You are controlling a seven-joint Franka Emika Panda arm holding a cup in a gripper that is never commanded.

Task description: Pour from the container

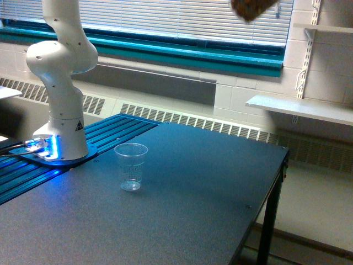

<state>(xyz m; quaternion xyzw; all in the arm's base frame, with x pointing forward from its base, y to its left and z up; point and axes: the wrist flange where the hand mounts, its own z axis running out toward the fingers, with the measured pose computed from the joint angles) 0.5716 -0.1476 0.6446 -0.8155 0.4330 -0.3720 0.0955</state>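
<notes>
From my screen, only the bottom of the container (252, 8) shows, a blurred brown lump at the very top edge of the exterior view, high above the worktop (182, 210) and in front of the window blinds (165, 19). I take the brown to be the nut-like bits seen through its wall, though the blur makes that hard to be sure of. The fingers are out of frame above the picture, so I cannot tell how far open they are or what they have hold of.

On the dark worktop a clear plastic cup (131, 166) stands upright with nothing visible inside, towards the exterior view's left and well apart from the container, which sits far above it and off to the exterior view's right. Just beside the cup, further to the exterior view's left, the white arm base (59, 105) rises from a plate lit by a blue light (48, 146). Behind the worktop a radiator grille (193, 122) runs along the wall, and a white shelf (300, 107) juts out at the exterior view's right.
</notes>
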